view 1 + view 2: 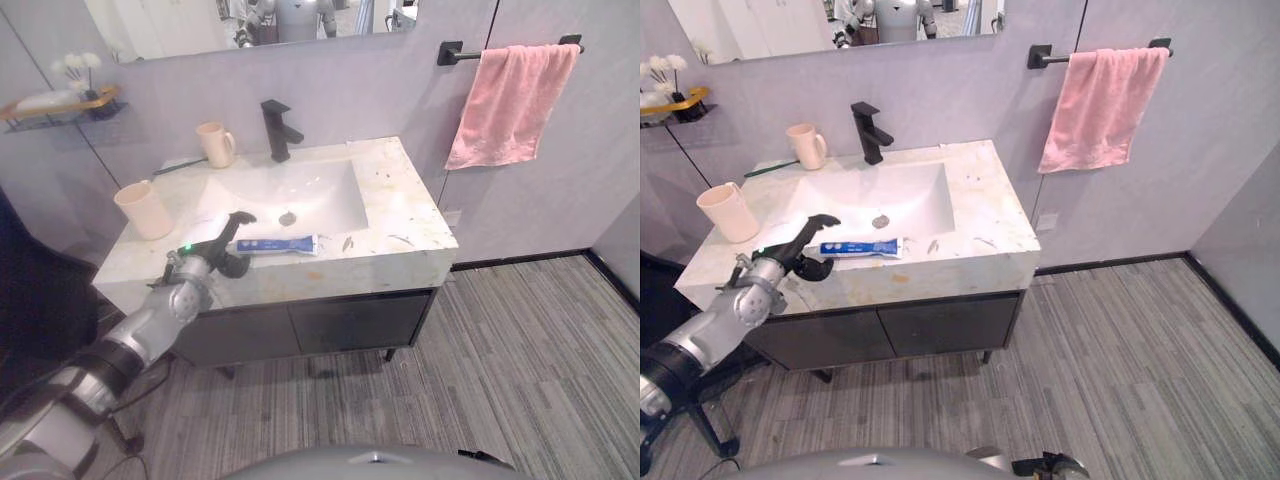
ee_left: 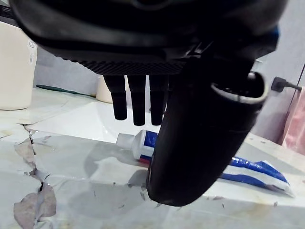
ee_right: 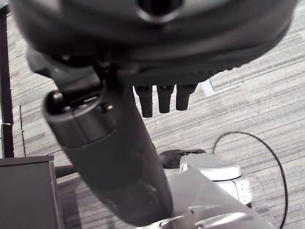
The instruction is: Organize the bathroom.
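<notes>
The toothpaste tube [image 1: 277,245] lies flat on the marble surface [image 1: 400,215] at the basin's [image 1: 290,190] 6 o'clock edge. The left hand [image 1: 215,250] hovers at its capped end, fingers [image 2: 138,102] spread wide (holding nothing). The right hand [image 3: 119,157] hangs over the floor, fingers straight.

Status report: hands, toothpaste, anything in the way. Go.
Left hand open over the counter's front edge, at the cap end of the toothpaste, not gripping. Right hand open, idle, over the floor. Tube flat by the sink. Nothing blocking.
</notes>
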### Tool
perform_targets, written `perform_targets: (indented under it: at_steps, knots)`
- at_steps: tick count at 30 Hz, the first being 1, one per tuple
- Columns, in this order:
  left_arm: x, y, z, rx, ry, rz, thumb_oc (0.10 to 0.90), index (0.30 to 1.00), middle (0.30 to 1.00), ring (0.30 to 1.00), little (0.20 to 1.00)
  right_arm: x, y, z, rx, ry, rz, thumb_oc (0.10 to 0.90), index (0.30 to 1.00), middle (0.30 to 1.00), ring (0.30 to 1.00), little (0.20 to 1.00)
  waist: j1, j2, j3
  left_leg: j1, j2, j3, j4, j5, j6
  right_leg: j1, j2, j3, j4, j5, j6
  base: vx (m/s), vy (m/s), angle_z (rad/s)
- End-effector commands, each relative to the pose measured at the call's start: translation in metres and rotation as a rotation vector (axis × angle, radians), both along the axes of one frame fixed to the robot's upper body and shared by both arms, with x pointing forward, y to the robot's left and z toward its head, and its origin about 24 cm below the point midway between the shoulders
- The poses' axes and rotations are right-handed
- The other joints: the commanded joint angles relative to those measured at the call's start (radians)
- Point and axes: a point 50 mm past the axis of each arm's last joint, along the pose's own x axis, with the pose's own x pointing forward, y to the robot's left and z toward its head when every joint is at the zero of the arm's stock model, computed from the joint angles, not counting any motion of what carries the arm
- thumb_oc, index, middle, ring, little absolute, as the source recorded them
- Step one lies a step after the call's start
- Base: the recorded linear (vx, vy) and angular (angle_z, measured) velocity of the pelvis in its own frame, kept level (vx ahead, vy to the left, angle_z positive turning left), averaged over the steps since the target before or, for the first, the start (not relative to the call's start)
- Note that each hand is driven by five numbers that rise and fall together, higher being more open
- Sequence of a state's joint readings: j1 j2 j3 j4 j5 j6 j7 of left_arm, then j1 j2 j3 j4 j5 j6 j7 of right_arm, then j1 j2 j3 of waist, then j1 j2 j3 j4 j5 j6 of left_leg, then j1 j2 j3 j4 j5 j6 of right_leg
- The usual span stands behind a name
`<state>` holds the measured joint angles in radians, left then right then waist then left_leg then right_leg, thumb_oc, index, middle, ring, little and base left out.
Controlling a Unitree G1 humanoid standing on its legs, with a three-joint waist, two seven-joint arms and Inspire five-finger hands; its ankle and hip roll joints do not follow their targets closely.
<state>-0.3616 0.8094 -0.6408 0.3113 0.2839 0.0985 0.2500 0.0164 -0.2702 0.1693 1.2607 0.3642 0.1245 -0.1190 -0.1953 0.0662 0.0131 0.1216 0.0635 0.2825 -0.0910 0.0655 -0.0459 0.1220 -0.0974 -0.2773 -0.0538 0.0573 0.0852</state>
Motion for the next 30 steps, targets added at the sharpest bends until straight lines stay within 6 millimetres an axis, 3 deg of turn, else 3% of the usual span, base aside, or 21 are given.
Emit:
perform_targets:
  at_steps: [1,11,19,23,30]
  knots:
    - [0.039,-0.006,0.061,0.025,-0.227,-0.005,0.400,0.300,0.300,0.300,0.300,0.025,-0.002,0.004,-0.012,-0.049,-0.017,0.800,0.900,0.900,0.900,0.900,0.020,0.029,0.025,0.030,-0.036,0.068,0.116,-0.169,0.040,-0.059,0.028,0.062,0.175,-0.212,0.070,0.01,-0.002,-0.04]
    - [0.041,-0.009,0.047,0.034,-0.194,0.038,0.400,0.300,0.300,0.300,0.300,0.024,-0.004,0.005,-0.025,-0.033,-0.020,0.800,0.900,0.900,0.900,0.900,0.006,0.028,0.022,0.027,-0.036,0.077,0.123,-0.173,0.042,-0.061,0.026,0.064,0.177,-0.215,0.068,0.00,0.003,-0.01]
    - [0.042,-0.018,0.063,-0.155,-0.309,-0.009,0.400,0.300,0.300,0.300,0.300,0.023,-0.008,0.006,-0.032,-0.082,-0.139,0.800,0.900,0.900,0.900,0.900,0.008,0.019,0.022,0.021,-0.036,0.079,0.126,-0.170,0.041,-0.059,0.027,0.064,0.174,-0.211,0.067,0.00,0.000,0.00]
    - [0.040,-0.022,0.086,-0.314,-0.431,-0.038,0.400,0.300,0.300,0.300,0.300,0.026,-0.021,0.011,-0.064,-0.206,-0.353,0.800,0.900,0.900,0.900,0.900,0.005,0.007,0.028,0.026,-0.035,0.083,0.121,-0.168,0.043,-0.059,0.028,0.065,0.172,-0.204,0.067,0.00,0.008,0.00]
    - [0.028,-0.017,0.146,-0.630,-0.656,-0.104,0.400,0.300,0.300,0.300,0.300,0.031,-0.072,0.044,-0.322,-0.517,-0.761,0.800,0.900,0.900,0.900,0.900,-0.025,-0.023,0.046,0.037,-0.040,0.087,0.101,-0.158,0.046,-0.064,0.034,0.079,0.175,-0.189,0.070,-0.03,0.025,-0.02]
